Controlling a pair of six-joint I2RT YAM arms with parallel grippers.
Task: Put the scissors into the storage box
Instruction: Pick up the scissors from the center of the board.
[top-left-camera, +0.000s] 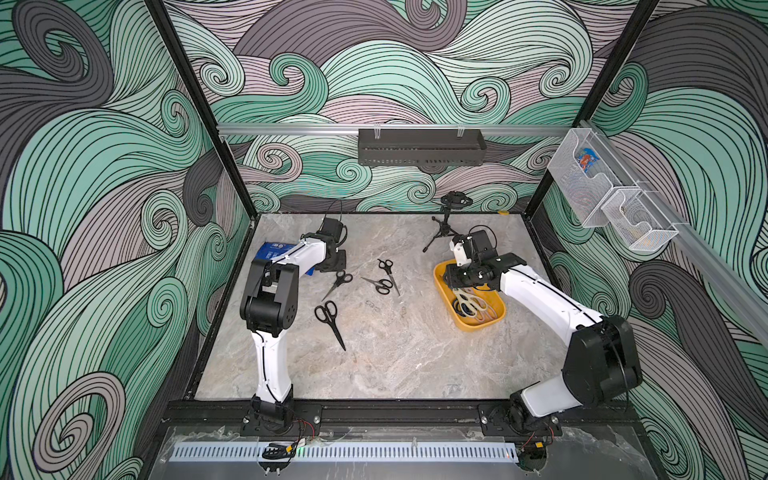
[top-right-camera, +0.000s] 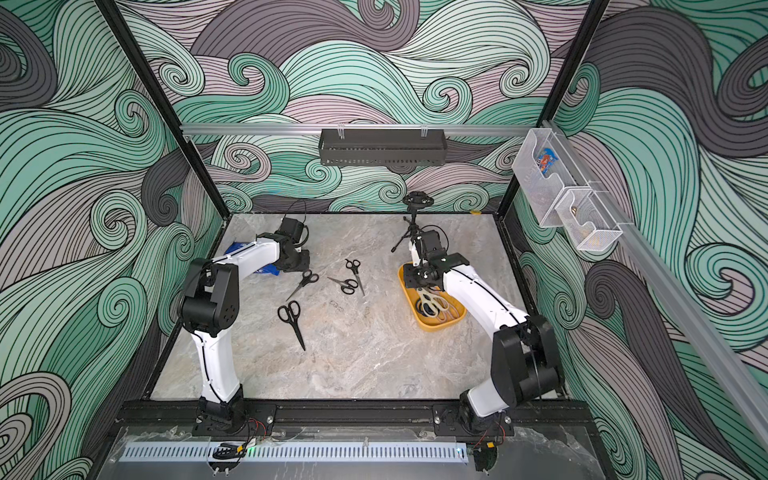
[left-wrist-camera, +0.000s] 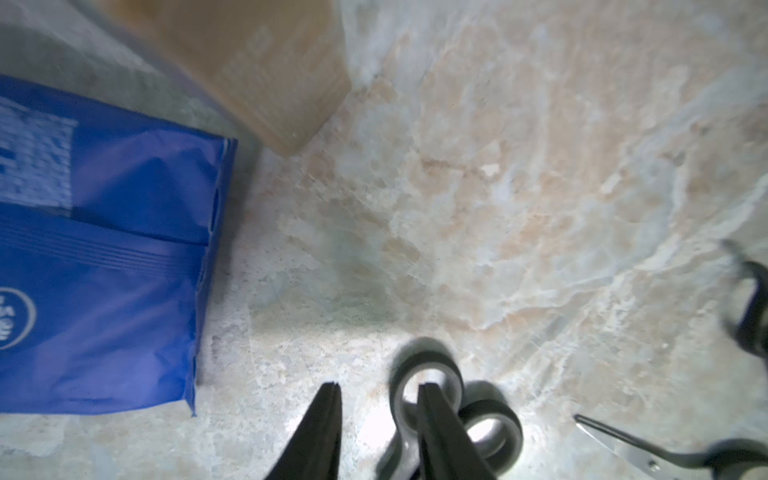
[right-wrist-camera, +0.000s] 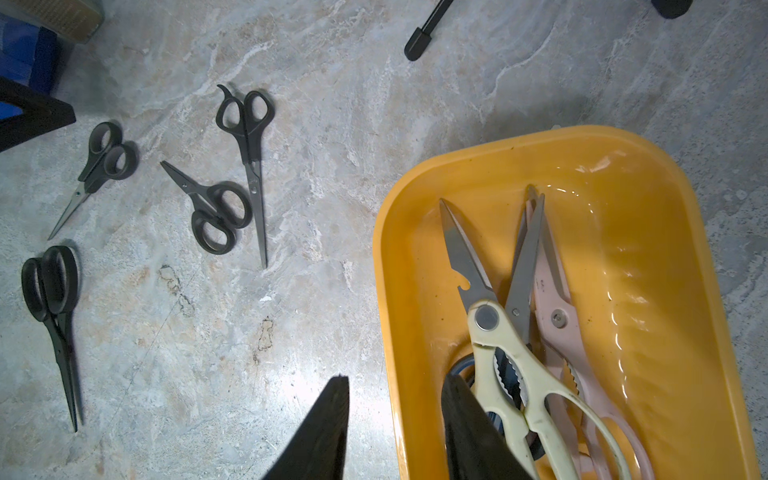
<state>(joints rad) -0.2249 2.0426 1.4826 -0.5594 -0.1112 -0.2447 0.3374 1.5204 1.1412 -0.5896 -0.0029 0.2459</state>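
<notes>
Left fingers (left-wrist-camera: 320, 432) apart near small black scissors (left-wrist-camera: 428, 358); right fingers (right-wrist-camera: 324, 424) apart, empty, over storage box (right-wrist-camera: 399, 291).

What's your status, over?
Left gripper open near black scissors handle. Right gripper open above storage box. Four black pairs on table; cream pair, pink pair boxed. Path clear.

Four black-handled scissors (right-wrist-camera: 245, 137) lie on the surface (right-wrist-camera: 332, 124) outside the storage box (right-wrist-camera: 540, 141). Inside it lie one cream pair (right-wrist-camera: 482, 338), one pale pink pair (right-wrist-camera: 552, 336) and at least one more, partly hidden.
</notes>
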